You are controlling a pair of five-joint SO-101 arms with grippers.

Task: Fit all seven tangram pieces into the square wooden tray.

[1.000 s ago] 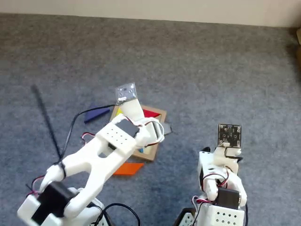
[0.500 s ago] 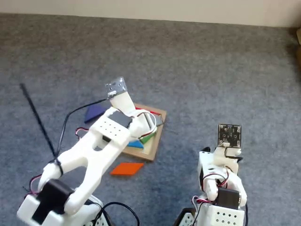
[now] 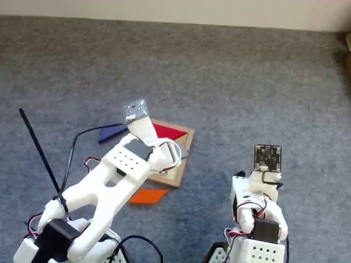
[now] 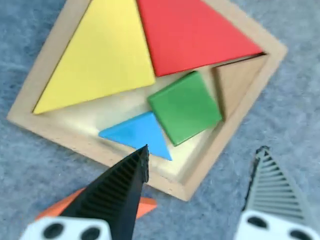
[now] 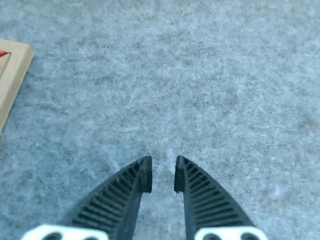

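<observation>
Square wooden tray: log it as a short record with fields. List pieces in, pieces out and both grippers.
tray: square wooden tray on grey carpet
inside: large yellow triangle, large red triangle, green square, small blue triangle, small plain-wood triangle
outside: orange parallelogram on the carpet beside the tray; dark blue piece on the carpet off another side
left gripper: above the tray's edge, fingers open, holding nothing
right gripper: over bare carpet, fingers close together, holding nothing
status: five pieces seen in the tray
</observation>
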